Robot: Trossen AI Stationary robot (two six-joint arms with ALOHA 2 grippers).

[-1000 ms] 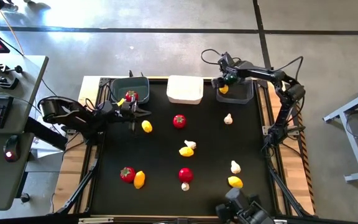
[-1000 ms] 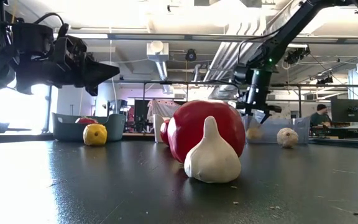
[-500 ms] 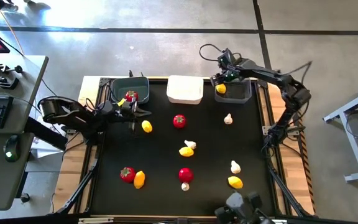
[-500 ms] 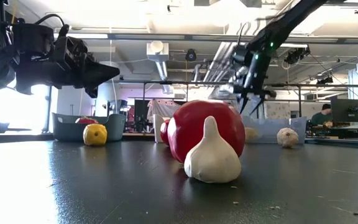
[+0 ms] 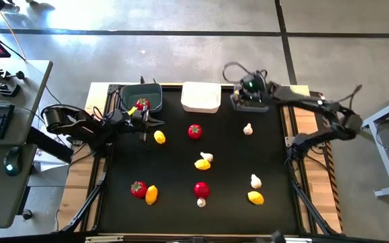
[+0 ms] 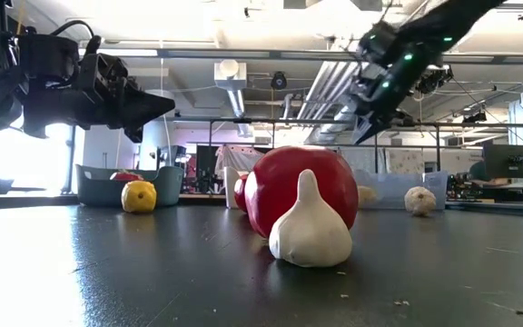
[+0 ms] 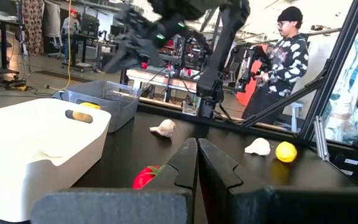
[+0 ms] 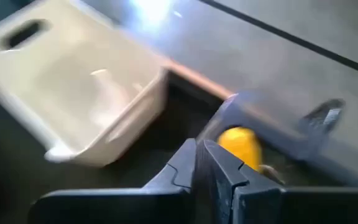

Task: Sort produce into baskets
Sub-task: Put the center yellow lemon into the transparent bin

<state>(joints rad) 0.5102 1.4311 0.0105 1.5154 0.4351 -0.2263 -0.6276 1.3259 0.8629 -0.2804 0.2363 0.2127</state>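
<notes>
My right gripper (image 5: 243,101) (image 6: 360,136) hangs shut and empty above the right dark basket (image 5: 269,107). That basket holds a lemon (image 8: 238,146). The white basket (image 5: 201,96) stands at the middle of the far edge. The left dark basket (image 5: 140,98) holds a tomato (image 5: 142,104). My left gripper (image 5: 150,120) (image 7: 197,152) is shut and level, just near of that basket, touching nothing. On the black mat lie a lemon (image 5: 159,137), a tomato (image 5: 194,131) and a garlic bulb (image 5: 248,128). Several more pieces rest nearer the front.
Loose produce on the mat's near half: a lemon with a garlic bulb (image 5: 203,160), a tomato (image 5: 138,188) beside a lemon (image 5: 151,194), a tomato (image 5: 201,190) and a lemon (image 5: 255,197). A person (image 7: 281,59) stands beyond the table. A desk (image 5: 5,128) stands to the left.
My right gripper has risen from inside the right dark basket, drawn back a little toward the table's near side and tipped less steeply. Its fingers stood open half a second ago and have now shut empty. The lemon stays in the basket.
</notes>
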